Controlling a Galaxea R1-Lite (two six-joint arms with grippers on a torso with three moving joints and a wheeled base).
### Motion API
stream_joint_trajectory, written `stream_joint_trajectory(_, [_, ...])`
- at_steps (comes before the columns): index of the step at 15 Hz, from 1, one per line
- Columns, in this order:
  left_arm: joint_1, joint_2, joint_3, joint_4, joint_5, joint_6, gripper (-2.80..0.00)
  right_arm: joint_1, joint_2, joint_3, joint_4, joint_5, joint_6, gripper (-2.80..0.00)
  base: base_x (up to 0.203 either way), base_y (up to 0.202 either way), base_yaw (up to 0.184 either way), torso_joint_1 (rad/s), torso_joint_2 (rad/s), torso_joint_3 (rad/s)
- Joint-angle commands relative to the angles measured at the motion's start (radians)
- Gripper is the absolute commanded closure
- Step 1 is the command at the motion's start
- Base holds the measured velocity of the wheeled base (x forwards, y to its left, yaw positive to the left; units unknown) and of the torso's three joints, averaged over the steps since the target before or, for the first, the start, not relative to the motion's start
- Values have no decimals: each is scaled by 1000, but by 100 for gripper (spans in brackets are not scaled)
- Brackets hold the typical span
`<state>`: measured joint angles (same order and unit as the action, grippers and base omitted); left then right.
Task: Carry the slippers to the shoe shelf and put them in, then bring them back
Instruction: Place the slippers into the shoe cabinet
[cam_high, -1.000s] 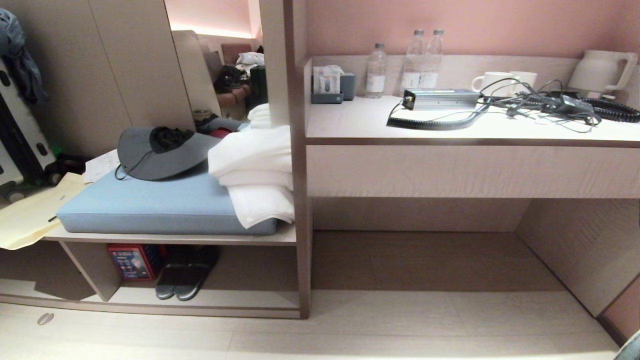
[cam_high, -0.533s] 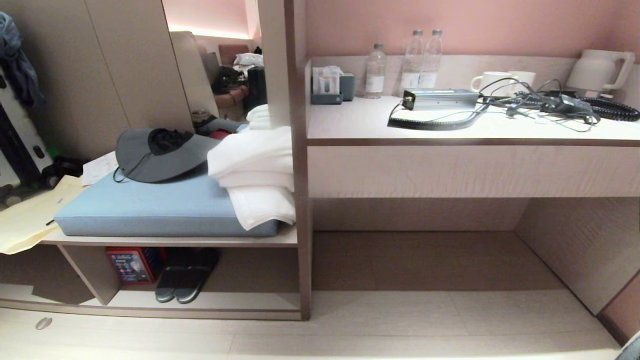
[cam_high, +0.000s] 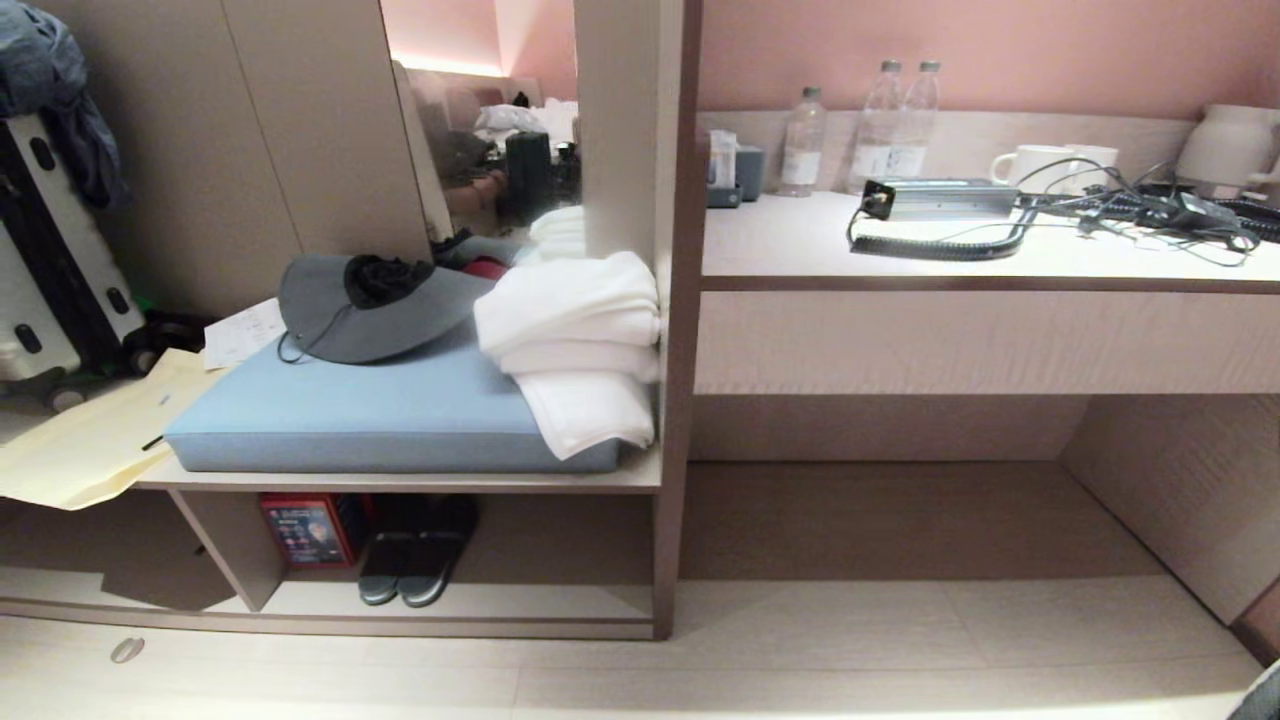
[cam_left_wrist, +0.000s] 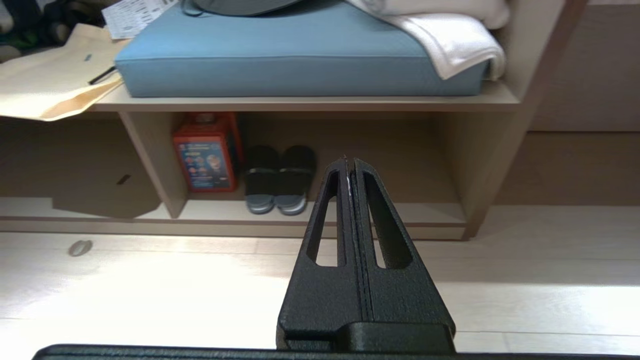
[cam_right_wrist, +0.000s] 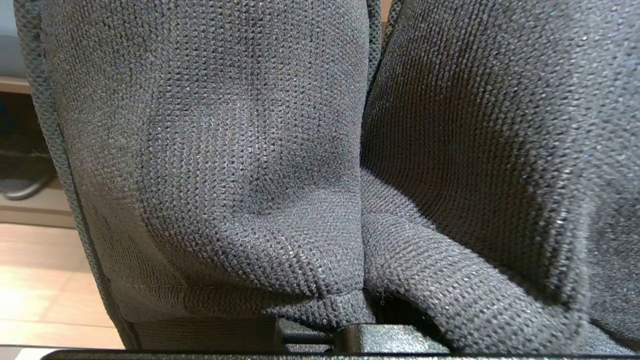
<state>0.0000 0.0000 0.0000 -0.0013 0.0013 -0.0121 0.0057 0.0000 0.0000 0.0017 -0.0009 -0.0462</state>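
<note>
Charcoal knit slippers (cam_right_wrist: 260, 150) fill the right wrist view, two pieces side by side, bunched down onto the black base of my right gripper. Its fingers are hidden under the fabric, shut on the slippers. The shoe shelf (cam_high: 520, 600) is the low open compartment under the bench, with a pale bottom board (cam_left_wrist: 410, 212) and an upright divider (cam_high: 235, 550). In the left wrist view, my left gripper (cam_left_wrist: 350, 161) is shut and empty, hanging over the floor a short way in front of the shelf and pointing at it.
Another dark pair with pale toe rims (cam_high: 415, 560) and a red box (cam_high: 305, 528) stand in the shelf's left part. The bench above holds a blue cushion (cam_high: 380, 420), grey hat and white towels (cam_high: 580, 350). The desk (cam_high: 980, 270) with its open recess lies right, a suitcase (cam_high: 50, 260) left.
The whole head view has shifted to the right, so the camera has moved leftward relative to the furniture. Nothing on the shelf or bench has moved.
</note>
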Motion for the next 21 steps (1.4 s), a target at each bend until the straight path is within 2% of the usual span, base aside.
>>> stream_joint_trajectory(1, [0,0,0,0,0,0,0,0,0,0,0,-1,0,0,0,193,1,0,2,5])
stream_joint_trajectory(21, [1,0,0,0,0,0,0,0,0,-1,0,-2,6,0,0,196,-1,4,3,0])
